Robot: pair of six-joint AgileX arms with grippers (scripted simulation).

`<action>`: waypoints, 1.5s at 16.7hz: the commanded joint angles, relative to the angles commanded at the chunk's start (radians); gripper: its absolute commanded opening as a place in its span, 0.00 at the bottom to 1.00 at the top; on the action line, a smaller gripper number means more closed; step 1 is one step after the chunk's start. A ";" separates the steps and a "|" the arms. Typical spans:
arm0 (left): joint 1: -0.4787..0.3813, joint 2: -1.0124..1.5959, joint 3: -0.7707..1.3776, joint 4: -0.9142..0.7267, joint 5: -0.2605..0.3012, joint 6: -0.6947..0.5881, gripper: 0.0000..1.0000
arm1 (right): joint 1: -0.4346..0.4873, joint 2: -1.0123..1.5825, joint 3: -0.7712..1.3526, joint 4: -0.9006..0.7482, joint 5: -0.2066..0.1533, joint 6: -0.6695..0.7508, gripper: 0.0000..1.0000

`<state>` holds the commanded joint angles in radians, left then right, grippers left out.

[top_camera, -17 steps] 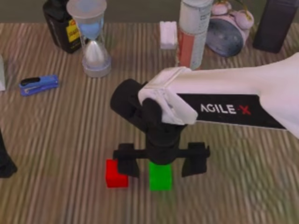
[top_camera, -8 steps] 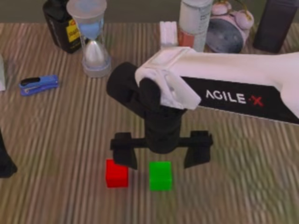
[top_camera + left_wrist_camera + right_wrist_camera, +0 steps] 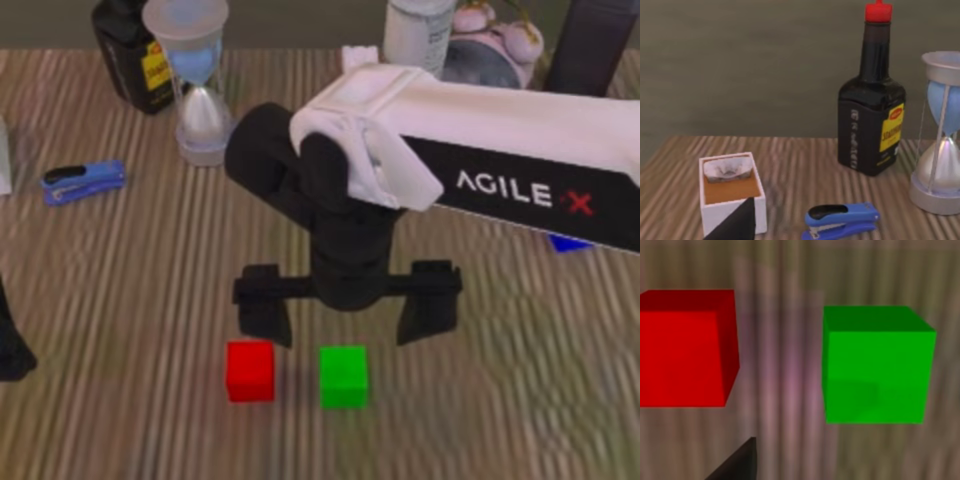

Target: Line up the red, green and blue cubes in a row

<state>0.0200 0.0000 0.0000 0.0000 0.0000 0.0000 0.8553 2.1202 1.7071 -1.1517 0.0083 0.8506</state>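
Note:
A red cube (image 3: 250, 370) and a green cube (image 3: 343, 375) sit side by side near the table's front edge, a small gap between them. My right gripper (image 3: 347, 318) hangs open just behind and above them, holding nothing. The right wrist view looks down on the red cube (image 3: 682, 347) and the green cube (image 3: 875, 365), with one dark fingertip (image 3: 737, 465) at the picture's edge. A sliver of the blue cube (image 3: 568, 242) peeks out from under the right arm at the right. My left gripper (image 3: 12, 350) is parked at the left edge.
Along the back stand a dark sauce bottle (image 3: 130, 50), an hourglass (image 3: 200, 90), a white ridged block (image 3: 358, 55), a can (image 3: 415, 30), a pink alarm clock (image 3: 490, 50) and a dark box (image 3: 600, 40). A blue stapler (image 3: 83, 181) lies at the left, near a white box (image 3: 732, 192).
My right gripper has lifted off the green cube and drawn back toward the rear. The green cube stays put beside the red one. A corner of the blue cube has come into view.

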 joint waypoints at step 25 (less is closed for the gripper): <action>0.000 0.000 0.000 0.000 0.000 0.000 1.00 | -0.721 0.192 0.210 -0.027 -0.004 -0.936 1.00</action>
<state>0.0200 0.0000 0.0000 0.0000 0.0000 0.0000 0.1345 2.3122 1.9169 -1.1791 0.0042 -0.0854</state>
